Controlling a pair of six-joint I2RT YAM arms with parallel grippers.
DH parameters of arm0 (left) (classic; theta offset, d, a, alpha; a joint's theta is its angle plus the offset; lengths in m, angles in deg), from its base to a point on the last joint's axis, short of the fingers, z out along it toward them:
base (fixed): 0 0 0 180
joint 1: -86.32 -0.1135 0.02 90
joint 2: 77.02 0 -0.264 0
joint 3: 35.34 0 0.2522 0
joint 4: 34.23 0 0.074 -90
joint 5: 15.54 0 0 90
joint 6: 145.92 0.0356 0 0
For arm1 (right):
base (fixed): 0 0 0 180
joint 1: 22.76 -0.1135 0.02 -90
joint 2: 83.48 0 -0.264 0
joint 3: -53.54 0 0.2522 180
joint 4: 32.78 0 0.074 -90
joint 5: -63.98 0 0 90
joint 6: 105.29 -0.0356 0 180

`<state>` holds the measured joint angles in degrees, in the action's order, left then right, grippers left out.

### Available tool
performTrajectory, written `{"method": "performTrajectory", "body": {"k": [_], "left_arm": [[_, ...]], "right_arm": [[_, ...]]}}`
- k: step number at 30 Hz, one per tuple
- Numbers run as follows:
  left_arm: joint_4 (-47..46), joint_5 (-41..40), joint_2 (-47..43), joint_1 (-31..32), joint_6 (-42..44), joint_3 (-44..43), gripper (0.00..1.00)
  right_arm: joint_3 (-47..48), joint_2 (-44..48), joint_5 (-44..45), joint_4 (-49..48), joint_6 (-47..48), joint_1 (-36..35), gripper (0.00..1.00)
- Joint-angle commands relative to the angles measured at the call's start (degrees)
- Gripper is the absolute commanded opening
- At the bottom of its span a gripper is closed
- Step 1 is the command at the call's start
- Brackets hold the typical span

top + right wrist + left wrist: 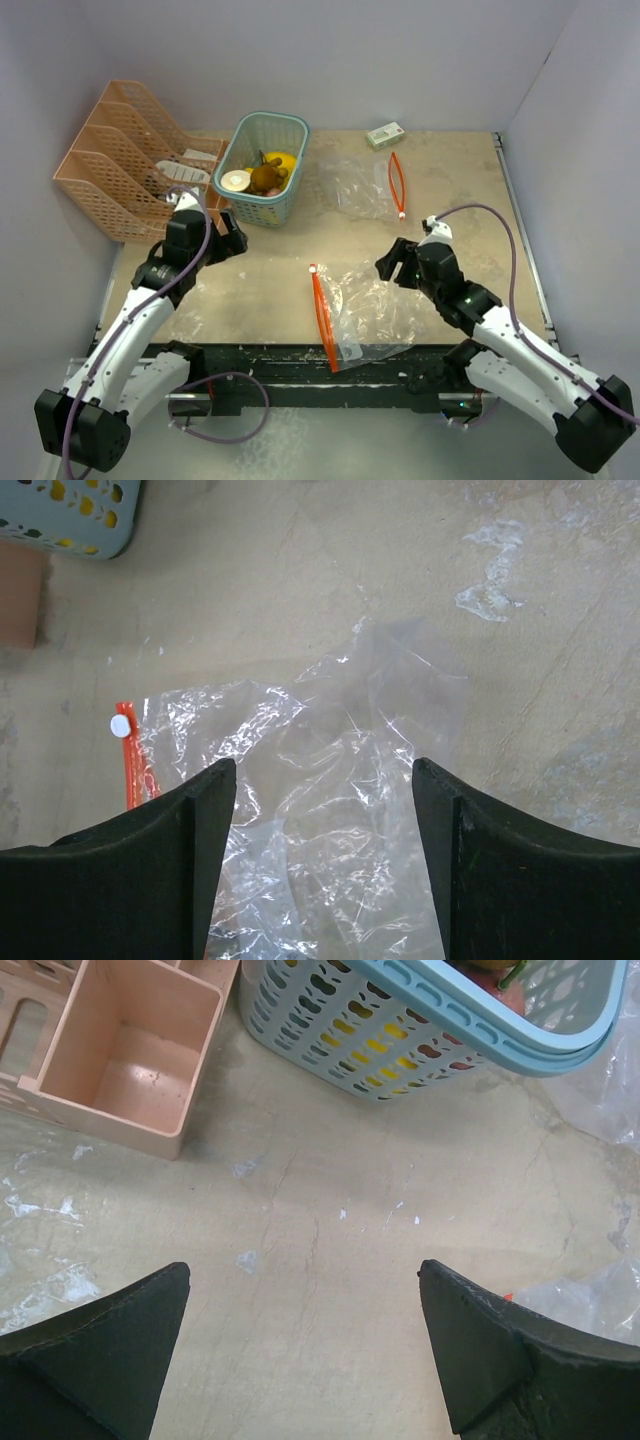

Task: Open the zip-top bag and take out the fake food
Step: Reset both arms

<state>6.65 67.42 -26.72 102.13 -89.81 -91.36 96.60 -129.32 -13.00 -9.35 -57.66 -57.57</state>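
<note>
Left gripper (303,1265), wide open and empty, faced basket (350,1020) and rack (130,1060); right gripper (323,765), open and empty, hung over crumpled bag (300,730); table (300,1160) was scuffed.

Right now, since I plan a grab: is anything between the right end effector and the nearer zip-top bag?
Nothing visible does. The right end effector hangs open above the nearer zip-top bag, which lies crumpled on the table, uncovered.

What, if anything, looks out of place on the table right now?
Nothing spilled or broken. The near zip-top bag lies crumpled and askew, its orange zipper end reaching the near edge of the table. A second bag lies farther back. The fake food sits in the basket.
</note>
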Motion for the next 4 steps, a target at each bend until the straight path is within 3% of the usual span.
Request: {"method": "performTrajectory", "body": {"k": [1, 4], "left_arm": [[-1.97, 0.53, -0.37, -0.13, -0.65, -1.04, 0.99], [-1.73, 0.50, -0.71, -0.13, -0.65, -1.12, 0.99]], "right_arm": [[0.81, 1.57, 2.23, 1.19, 0.85, 0.20, 0.73], [0.36, 2.50, 2.15, 1.27, 0.45, 0.18, 0.72]]}}
